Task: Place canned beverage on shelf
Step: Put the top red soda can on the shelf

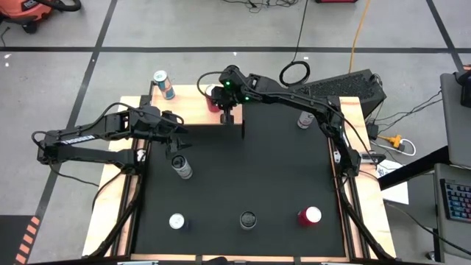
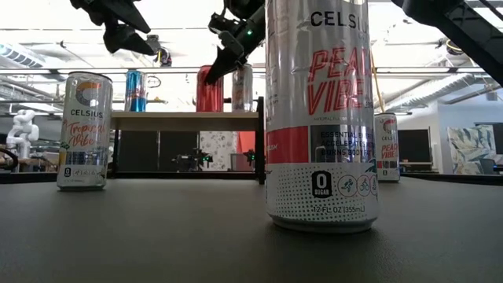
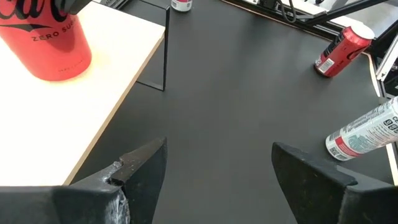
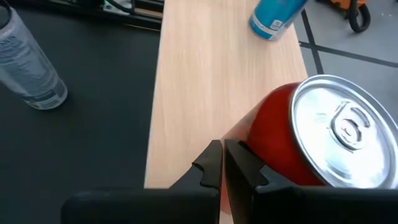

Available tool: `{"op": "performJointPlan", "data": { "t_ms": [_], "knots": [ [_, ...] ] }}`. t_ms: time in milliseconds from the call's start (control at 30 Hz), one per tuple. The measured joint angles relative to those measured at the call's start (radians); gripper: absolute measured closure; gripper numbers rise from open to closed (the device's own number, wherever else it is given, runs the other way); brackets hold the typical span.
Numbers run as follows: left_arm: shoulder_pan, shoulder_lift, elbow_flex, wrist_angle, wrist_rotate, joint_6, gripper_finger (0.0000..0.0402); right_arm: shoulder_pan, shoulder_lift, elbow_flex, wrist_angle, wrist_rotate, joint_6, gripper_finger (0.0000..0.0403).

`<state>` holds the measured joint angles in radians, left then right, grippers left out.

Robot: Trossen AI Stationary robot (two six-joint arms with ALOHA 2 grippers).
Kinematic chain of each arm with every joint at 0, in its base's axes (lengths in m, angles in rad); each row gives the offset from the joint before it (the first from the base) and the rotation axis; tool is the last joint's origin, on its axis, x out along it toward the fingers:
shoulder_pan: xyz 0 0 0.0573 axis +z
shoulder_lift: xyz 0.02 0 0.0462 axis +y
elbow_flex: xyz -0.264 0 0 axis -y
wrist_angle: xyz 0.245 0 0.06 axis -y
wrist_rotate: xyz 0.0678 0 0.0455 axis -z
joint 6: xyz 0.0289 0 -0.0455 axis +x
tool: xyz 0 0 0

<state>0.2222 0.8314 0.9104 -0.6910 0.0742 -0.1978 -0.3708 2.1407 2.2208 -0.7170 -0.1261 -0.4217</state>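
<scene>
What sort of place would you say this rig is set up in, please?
Probably a robotics lab or workshop. The black table stands on a grey floor marked with black tape lines, loose cables trail beside it, and the low view shows a bright open hall with screens behind.

The shelf (image 1: 193, 109) stands at the table's (image 1: 280, 184) far edge, toward the left corner. On it, a blue can (image 1: 163, 85) sits at the left end and a Coca-Cola Zero can (image 1: 213, 98) near the right end. Three cans line the table's near edge.
</scene>
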Motion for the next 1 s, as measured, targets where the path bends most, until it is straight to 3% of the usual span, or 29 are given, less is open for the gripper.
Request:
{"op": "performJointPlan", "data": {
  "t_ms": [600,1000],
  "knots": [
    [0.000,0.000,0.000,0.000,0.000,0.001,0.0110,0.047,-0.007,0.000,-0.021,-0.004,0.016,0.0403],
    [0.000,0.000,0.000,-0.003,0.000,-0.005,0.0110,0.098,-0.085,0.023,-0.115,0.031,-0.034,0.0403]
  ]
}}
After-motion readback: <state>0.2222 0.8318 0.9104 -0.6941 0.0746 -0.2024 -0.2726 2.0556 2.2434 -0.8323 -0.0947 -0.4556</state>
